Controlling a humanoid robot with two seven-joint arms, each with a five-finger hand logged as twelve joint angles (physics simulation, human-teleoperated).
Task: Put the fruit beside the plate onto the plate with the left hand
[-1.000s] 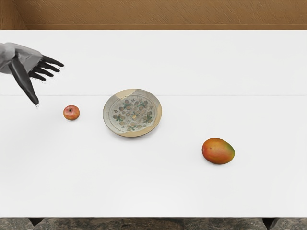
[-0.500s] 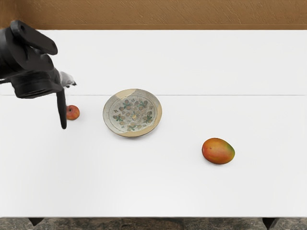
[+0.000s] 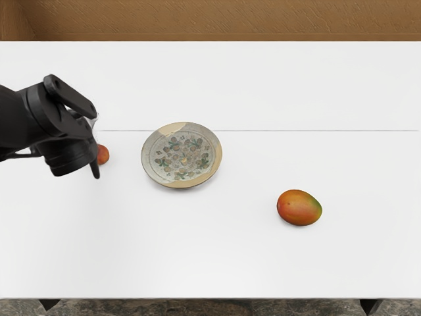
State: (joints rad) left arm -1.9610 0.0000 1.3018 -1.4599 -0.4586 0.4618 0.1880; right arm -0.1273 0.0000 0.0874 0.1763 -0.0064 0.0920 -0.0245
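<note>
A small red apple (image 3: 103, 155) lies on the white table (image 3: 263, 92) just left of the plate; only its right edge shows. My left hand (image 3: 82, 155), dark and seen from behind the wrist, has come in from the left edge and sits low over the apple, covering most of it. Whether it grips the apple is hidden by the wrist. The round patterned plate (image 3: 172, 128) has a floral centre and nothing on it. The right arm is out of view.
A larger orange-red mango (image 3: 299, 207) rests on the table well to the right of the plate, nearer the front. A brown wall runs along the table's far edge.
The left hand has swung from above and left of the apple down onto it and turned over. It now hides most of the apple. Apple, plate and mango have not moved.
</note>
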